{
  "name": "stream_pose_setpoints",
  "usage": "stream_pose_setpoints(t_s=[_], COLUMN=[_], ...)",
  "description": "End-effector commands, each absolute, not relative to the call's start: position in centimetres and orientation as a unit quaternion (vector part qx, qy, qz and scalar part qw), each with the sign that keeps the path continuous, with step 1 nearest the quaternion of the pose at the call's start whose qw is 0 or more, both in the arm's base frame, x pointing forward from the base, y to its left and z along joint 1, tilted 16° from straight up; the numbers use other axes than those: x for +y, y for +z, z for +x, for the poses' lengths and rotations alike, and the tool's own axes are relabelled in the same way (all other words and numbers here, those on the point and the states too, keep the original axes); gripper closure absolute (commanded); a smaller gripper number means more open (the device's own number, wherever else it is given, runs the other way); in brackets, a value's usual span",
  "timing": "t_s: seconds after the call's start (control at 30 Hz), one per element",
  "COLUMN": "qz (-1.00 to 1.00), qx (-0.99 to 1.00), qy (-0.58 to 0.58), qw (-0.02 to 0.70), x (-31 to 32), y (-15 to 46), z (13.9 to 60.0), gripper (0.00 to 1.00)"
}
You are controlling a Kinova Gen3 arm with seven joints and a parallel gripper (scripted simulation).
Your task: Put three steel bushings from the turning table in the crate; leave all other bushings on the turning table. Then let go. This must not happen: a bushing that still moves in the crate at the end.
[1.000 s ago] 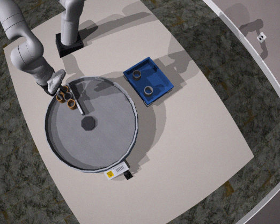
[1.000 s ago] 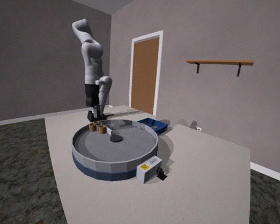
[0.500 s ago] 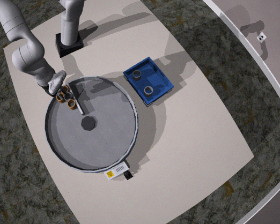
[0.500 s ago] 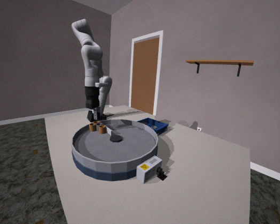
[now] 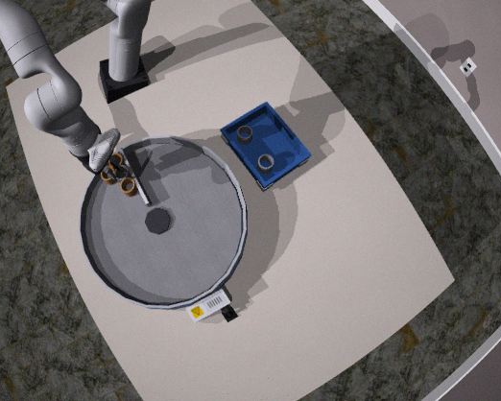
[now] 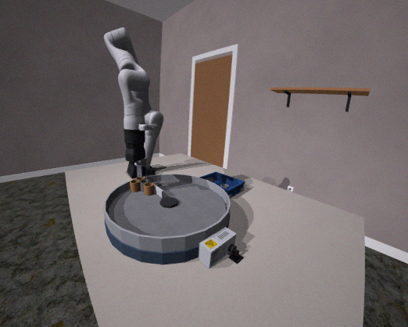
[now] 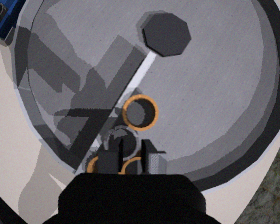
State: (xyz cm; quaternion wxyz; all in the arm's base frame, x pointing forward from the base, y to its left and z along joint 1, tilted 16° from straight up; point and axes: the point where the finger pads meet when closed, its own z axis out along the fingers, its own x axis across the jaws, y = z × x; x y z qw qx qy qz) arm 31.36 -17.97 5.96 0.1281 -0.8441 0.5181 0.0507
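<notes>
The blue crate (image 5: 283, 139) (image 6: 237, 188) (image 7: 5, 26) holds two grey steel bushings, one (image 5: 245, 128) toward its left corner and one (image 5: 266, 155) near its lower corner in the top view. On the turning table (image 5: 190, 259) (image 6: 151, 223) (image 7: 216, 100) one steel bushing (image 7: 107, 141) stands among three copper-coloured bushings; one copper bushing (image 5: 129, 193) (image 6: 148, 189) (image 7: 140, 128) is nearest the hub. My gripper (image 5: 115, 169) (image 6: 140, 174) (image 7: 132, 150) is partly open, low over the group. In the wrist view its fingers overlap the steel bushing's side; nothing is visibly clamped. Fingertip height is unclear.
A straight bar (image 5: 139, 184) (image 6: 159, 192) (image 7: 141, 76) runs beside the bushings toward the dark hub (image 5: 157, 221) (image 6: 169, 202) (image 7: 167, 35). The turning table has a raised rim. A white box (image 5: 209, 305) (image 6: 217, 248) with a yellow label stands outside it.
</notes>
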Motion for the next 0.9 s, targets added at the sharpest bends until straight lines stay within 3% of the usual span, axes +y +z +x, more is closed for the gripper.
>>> stream_pose_setpoints(t_s=[0.0,0.87], qz=[-0.844,-0.844], qx=[0.518,0.519], qy=[0.049,0.051], qw=[0.128,0.129], x=[-17.9,-17.4], y=[5.6,4.5], z=[31.5,31.6], gripper=[0.55,0.55])
